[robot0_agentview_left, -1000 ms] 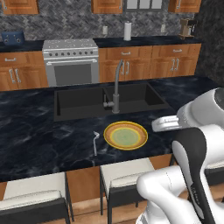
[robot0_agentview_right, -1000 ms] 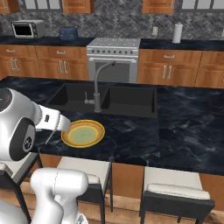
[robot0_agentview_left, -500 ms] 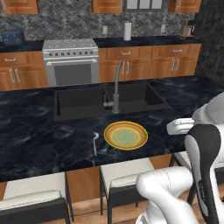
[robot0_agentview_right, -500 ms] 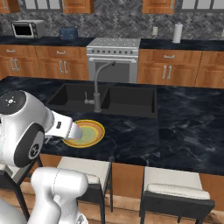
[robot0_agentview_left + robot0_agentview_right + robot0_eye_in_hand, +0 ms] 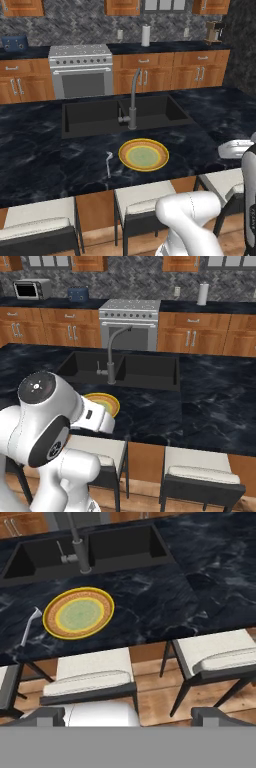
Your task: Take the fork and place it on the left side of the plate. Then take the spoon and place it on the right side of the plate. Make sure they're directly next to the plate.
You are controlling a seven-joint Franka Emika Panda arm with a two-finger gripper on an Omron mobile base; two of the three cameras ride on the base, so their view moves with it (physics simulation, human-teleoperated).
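One plate [image 5: 143, 154], round, yellow rim, orange ring, pale green centre, flat on the dark marble counter [image 5: 35, 150] in front of the sink [image 5: 95, 117], nothing on it. One fork [image 5: 108, 163] lies on the counter just left of the plate, close to it but apart, handle toward the counter's front edge. In the hand view the fork [image 5: 30, 627] sits at the left, the plate [image 5: 78, 613] beside it. Gripper [image 5: 128, 719]: two dark finger tips at the bottom of the hand view, set wide apart, holding nothing, out over the stools [image 5: 90, 674] and off the counter, well away from plate and fork. One faucet [image 5: 132, 102] stands behind the plate. Sink basins hold nothing that I can make out.
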